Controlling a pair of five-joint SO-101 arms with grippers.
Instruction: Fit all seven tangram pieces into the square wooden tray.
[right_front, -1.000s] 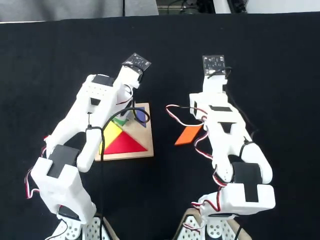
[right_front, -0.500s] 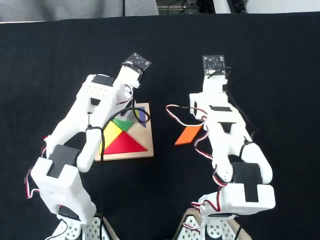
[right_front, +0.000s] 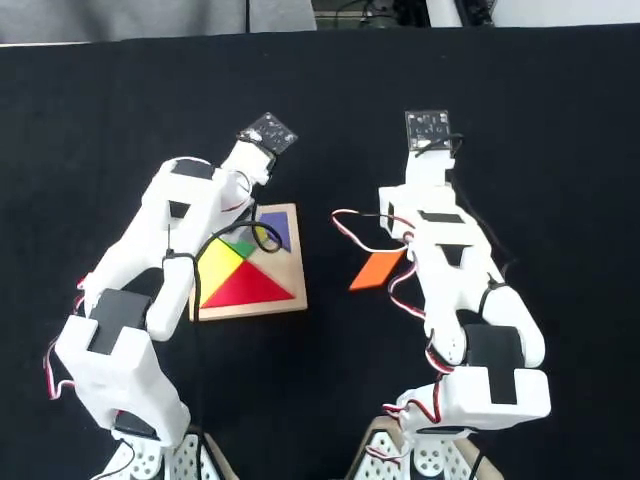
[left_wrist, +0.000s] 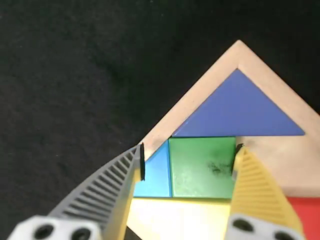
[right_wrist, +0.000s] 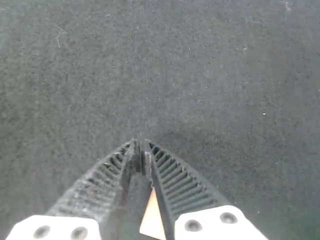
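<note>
The left fingers (left_wrist: 115, 195) stood apart over the far corner of the square wooden tray (left_wrist: 195, 99), one grey and one yellow, clamped on nothing. Their tips straddled the green square (left_wrist: 202, 167) and the light blue piece (left_wrist: 154, 175) that lay flush beside it. Whether the tips touched the pieces could not be told. Beyond the green square, a dark blue triangle (left_wrist: 235, 112) filled the tray's corner, its long edge touching the square's top edge. On the near side of the green square lay the yellow piece (left_wrist: 180, 217), with the red piece (left_wrist: 302, 212) next to it, and a patch of bare wood showed just past the yellow finger. In the high view, the tray (right_front: 297, 262) sat on the black tabletop (right_front: 560, 150) under the left arm (right_front: 190, 200), with the red triangle (right_front: 250, 288) along its near edge. The right fingers (right_wrist: 175, 185) were drawn together at the tips, holding nothing, above bare black cloth. The orange parallelogram (right_front: 377, 269) lay flat on the tabletop outside the tray, between it and the right arm (right_front: 450, 260), partly under that arm's cables.
</note>
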